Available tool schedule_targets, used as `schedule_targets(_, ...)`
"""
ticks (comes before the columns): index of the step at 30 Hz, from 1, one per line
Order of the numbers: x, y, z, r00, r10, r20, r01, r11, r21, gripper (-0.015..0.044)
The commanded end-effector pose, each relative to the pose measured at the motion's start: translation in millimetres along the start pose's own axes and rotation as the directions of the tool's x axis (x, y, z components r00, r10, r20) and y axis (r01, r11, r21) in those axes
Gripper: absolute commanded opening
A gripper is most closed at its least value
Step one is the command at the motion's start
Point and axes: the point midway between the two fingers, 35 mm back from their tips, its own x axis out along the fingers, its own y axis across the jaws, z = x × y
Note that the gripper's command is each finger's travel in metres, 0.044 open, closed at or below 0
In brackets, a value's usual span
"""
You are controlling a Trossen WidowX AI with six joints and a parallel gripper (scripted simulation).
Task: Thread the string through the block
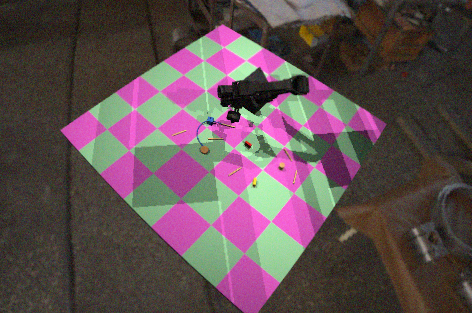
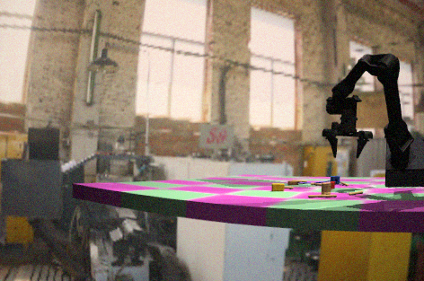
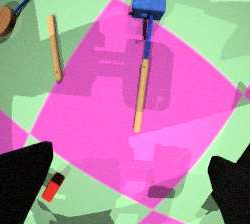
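Note:
The blue block (image 1: pixel 210 120) (image 2: pixel 335 180) (image 3: pixel 149 7) stands on the table. The blue string (image 1: pixel 198 132) (image 3: pixel 148 42) curves from the round wooden button (image 1: pixel 204 150) (image 3: pixel 2 21) to one side of the block and shows again on the other side, where it ends in the thin wooden stick (image 1: pixel 227 125) (image 3: pixel 141 95). The hole itself is not visible. The stick lies on the table, away from the block, with a short length of string between them. My gripper (image 2: pixel 347 157) (image 3: pixel 134 159) is open and empty, well above the table, touching nothing.
Loose sticks lie around, one (image 1: pixel 216 139) (image 3: pixel 55 47) between the button and the string's stick, another (image 1: pixel 179 133) left of the block. A red piece (image 1: pixel 248 144) (image 3: pixel 53 187), a yellow piece (image 1: pixel 254 182) (image 2: pixel 278 187) and a tan cylinder (image 1: pixel 281 166) (image 2: pixel 326 188) are on the table.

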Motion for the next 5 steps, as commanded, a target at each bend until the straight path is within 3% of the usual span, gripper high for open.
schedule_targets(1,-0.3,0.2,0.2,1.000,0.001,0.001,-0.001,1.000,0.000,0.0440)
schedule_targets(5,-0.3,0.2,0.2,1.000,0.001,0.001,-0.001,1.000,0.000,0.0440)
